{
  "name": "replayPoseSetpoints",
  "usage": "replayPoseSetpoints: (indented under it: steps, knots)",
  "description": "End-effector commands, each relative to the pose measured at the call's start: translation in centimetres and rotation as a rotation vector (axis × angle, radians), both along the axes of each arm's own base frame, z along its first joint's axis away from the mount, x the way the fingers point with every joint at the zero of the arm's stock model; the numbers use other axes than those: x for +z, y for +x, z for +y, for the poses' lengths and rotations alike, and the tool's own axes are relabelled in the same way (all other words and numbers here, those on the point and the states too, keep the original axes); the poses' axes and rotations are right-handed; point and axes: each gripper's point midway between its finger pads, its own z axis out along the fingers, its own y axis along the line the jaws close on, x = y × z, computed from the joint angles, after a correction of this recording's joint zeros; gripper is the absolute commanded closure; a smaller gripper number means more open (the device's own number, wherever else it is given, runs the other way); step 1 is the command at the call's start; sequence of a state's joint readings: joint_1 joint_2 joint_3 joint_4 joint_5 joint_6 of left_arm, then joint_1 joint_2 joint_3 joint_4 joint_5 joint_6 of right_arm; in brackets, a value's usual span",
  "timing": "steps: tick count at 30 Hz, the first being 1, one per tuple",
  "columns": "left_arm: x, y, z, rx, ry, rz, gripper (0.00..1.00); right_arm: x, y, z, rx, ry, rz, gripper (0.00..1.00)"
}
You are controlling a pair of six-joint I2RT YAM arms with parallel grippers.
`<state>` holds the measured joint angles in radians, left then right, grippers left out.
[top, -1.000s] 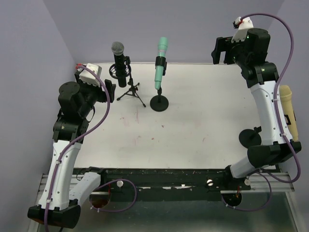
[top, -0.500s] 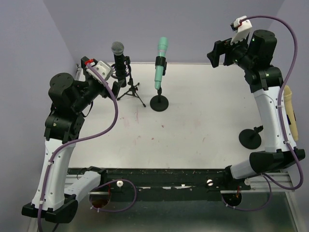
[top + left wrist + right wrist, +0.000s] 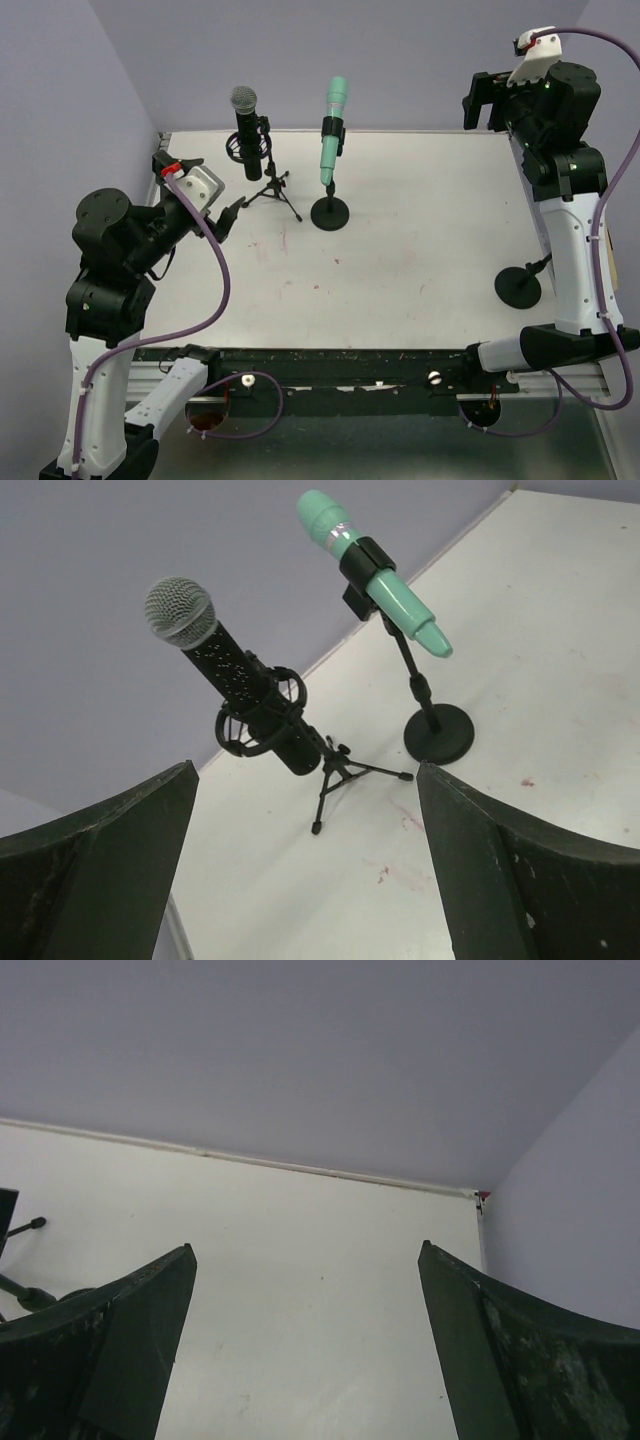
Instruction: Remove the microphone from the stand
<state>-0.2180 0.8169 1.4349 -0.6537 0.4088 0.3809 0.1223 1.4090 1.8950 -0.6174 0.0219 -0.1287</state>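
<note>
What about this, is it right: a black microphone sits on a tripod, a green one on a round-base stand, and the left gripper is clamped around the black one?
No. The left gripper is open and clear of the black microphone, as the left wrist view shows. The rest holds.

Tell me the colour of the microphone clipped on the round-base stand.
The microphone is mint green, clearest in the left wrist view.
</note>
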Motion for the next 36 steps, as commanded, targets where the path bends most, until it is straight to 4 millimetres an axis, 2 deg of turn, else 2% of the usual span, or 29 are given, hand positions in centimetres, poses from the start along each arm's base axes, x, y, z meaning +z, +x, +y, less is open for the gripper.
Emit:
replayPoseSetpoints:
  steps: [1, 3, 5, 9, 15, 19, 22, 24, 26, 30, 31, 33, 36]
  knots:
    - [-3.9, -0.9, -1.4, -0.098, 0.036, 0.093, 0.01, -0.2, -0.7, -0.3, 0.017, -0.053, 0.030, 0.00]
    - [-5.0, -0.2, -0.9, -0.056, 0.032, 0.101, 0.01, -0.7, -1.4, -0.8, -0.013, -0.055, 0.075, 0.00]
    - [-6.6, 0.1, -0.9, -0.051, 0.037, 0.123, 0.01, -1.3, -2.2, -3.2, -0.145, -0.063, 0.099, 0.00]
    - [-8.2, -0.7, -2.7, -0.163, 0.010, 0.171, 0.01, -3.5, -4.4, -6.8, -0.310, -0.183, 0.190, 0.00]
    - [-9.5, -1.3, -5.4, -0.322, -0.047, 0.292, 0.01, -6.1, -6.8, -6.0, -0.241, -0.201, 0.366, 0.00]
    - [-8.7, -1.0, -6.2, -0.339, -0.092, 0.343, 0.01, -5.7, -8.8, -5.1, -0.144, -0.232, 0.394, 0.01]
    - [-8.9, -1.0, -6.7, -0.362, -0.081, 0.342, 0.01, -6.3, -10.0, -5.5, -0.140, -0.278, 0.488, 0.03]
    - [-9.0, -1.1, -7.0, -0.378, -0.080, 0.345, 0.01, -6.3, -10.4, -6.8, -0.221, -0.289, 0.533, 0.05]
    - [-9.2, -1.1, -7.2, -0.388, -0.087, 0.354, 0.01, -5.5, -11.2, -8.9, -0.337, -0.331, 0.519, 0.04]
    - [-9.1, -0.7, -7.5, -0.386, -0.106, 0.351, 0.01, -4.2, -12.2, -11.5, -0.484, -0.404, 0.463, 0.03]
    - [-9.3, -0.6, -7.6, -0.387, -0.108, 0.356, 0.01, -4.1, -12.0, -11.4, -0.478, -0.406, 0.456, 0.03]
    - [-9.2, -0.2, -7.7, -0.387, -0.110, 0.353, 0.01, -4.3, -11.6, -9.8, -0.381, -0.360, 0.441, 0.03]
    - [-8.2, 1.0, -7.7, -0.356, -0.128, 0.337, 0.01, -5.4, -10.3, -5.1, -0.111, -0.264, 0.441, 0.03]
